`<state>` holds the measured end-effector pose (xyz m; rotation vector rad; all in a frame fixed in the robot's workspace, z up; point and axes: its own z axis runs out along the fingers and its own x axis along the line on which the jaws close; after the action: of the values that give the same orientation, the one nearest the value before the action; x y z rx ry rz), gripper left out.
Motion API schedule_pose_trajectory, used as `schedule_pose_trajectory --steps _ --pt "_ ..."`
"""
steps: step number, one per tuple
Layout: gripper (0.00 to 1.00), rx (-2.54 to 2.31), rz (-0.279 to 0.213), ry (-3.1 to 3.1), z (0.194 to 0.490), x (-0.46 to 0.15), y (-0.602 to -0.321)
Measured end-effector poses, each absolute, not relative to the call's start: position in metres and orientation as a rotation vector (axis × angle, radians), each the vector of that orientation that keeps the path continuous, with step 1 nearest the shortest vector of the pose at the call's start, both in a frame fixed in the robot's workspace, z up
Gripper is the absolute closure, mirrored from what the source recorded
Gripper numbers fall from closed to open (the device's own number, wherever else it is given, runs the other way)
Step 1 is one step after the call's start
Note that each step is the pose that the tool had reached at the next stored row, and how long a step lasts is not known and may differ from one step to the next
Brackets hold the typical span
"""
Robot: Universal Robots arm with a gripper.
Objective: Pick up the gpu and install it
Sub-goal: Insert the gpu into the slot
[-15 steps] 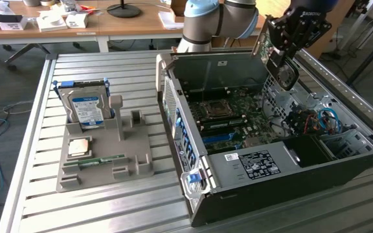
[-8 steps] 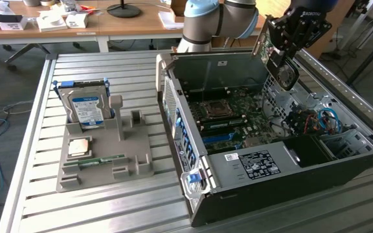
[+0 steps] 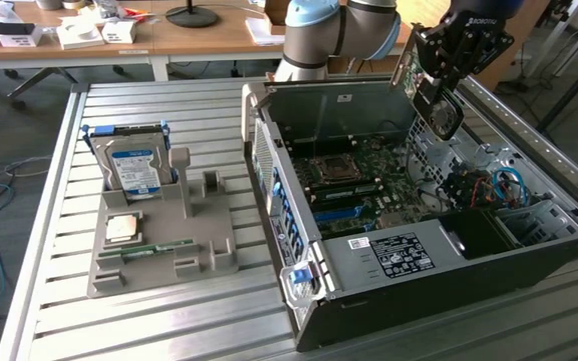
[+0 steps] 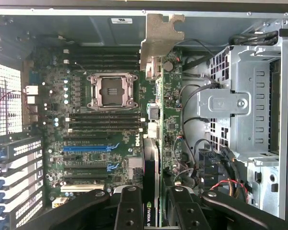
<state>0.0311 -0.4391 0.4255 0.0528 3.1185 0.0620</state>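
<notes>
My gripper [image 4: 156, 211] is clenched on the gpu [image 4: 152, 163], holding it edge-on above the motherboard [image 4: 101, 143] inside the open computer case [image 3: 400, 301].

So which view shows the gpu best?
The wrist view: the gpu runs edge-on from the fingers to its metal bracket, over the motherboard. The exterior view shows its fan side, held above the open computer case.
</notes>
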Motion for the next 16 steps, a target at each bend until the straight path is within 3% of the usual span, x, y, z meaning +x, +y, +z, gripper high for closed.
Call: schedule_pose_trajectory --steps 16 --pt "0.74 -0.271 0.06 3.111 0.4253 0.0307 -0.4387"
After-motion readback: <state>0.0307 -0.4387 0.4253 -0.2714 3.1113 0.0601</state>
